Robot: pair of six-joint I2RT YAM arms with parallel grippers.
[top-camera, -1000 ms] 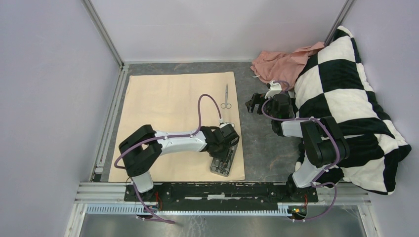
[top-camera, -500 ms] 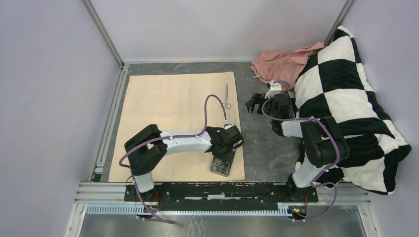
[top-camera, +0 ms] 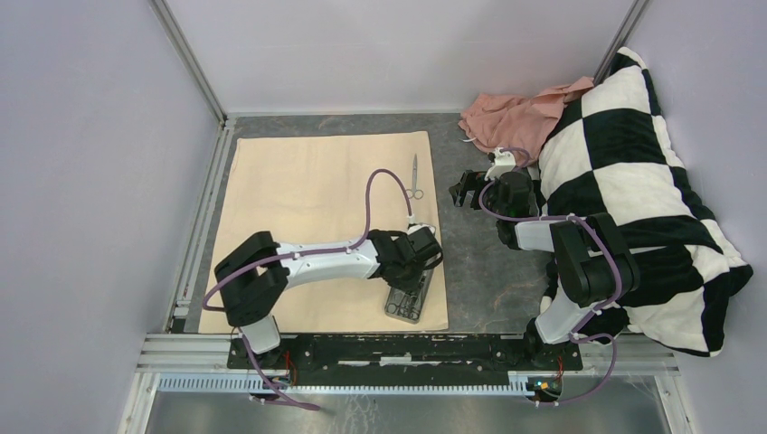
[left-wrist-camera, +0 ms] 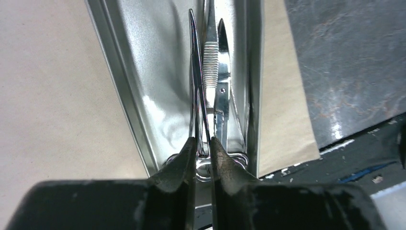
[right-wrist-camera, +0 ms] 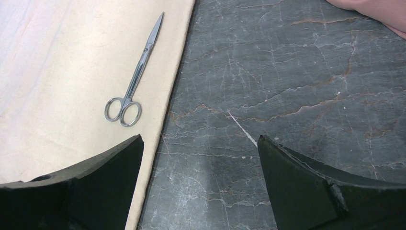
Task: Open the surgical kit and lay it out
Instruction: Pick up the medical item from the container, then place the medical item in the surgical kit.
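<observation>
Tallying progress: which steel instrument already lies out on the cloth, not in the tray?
The scissors near the cloth's far right edge, alone on the fabric; the others sit in the steel tray at the left gripper.

From above, far end of the steel tray (top-camera: 392, 313) hidden under the left gripper (top-camera: 412, 278); instruments (top-camera: 410, 302) inside too small to tell apart. At the left wrist, tray and some instruments cut by the top edge, ring handles (left-wrist-camera: 241, 158) mostly behind the fingertips (left-wrist-camera: 184, 160); pinched or merely straddled, cannot tell.
</observation>
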